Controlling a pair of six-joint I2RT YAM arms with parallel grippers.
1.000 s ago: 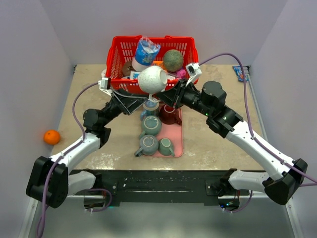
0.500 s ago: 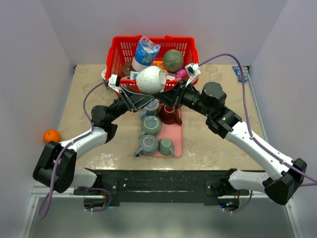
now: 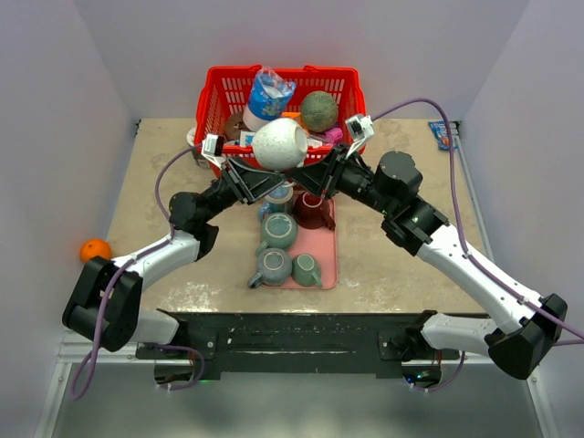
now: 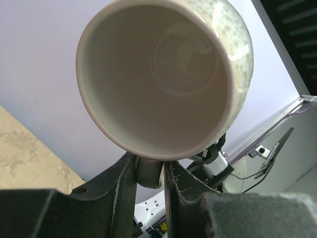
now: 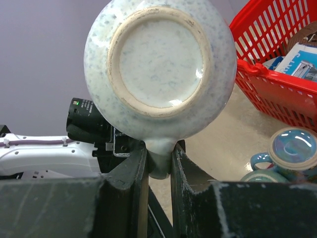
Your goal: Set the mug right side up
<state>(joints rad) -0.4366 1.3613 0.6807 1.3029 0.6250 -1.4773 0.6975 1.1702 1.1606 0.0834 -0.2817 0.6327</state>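
Obs: white speckled round ceramic mug [image 3: 279, 146] held aloft, upper centre of top view, in front of red plastic basket [image 3: 212, 100]. L gripper [image 4: 148, 171] and R gripper [image 5: 159, 159] both clamped on its handle. Mouth faces L wrist cam, base faces R.

The mug [image 3: 278, 146] hangs above the table [image 3: 392, 265], with the left gripper [image 4: 147, 173] on its left and the right gripper [image 5: 159, 161] on its right, both clamped on its handle. The basket [image 3: 212, 102] stands directly behind it. The tray [image 3: 328, 248] carrying cups [image 3: 276, 232] lies below and in front. The orange [image 3: 94, 250] lies at the table's left edge.
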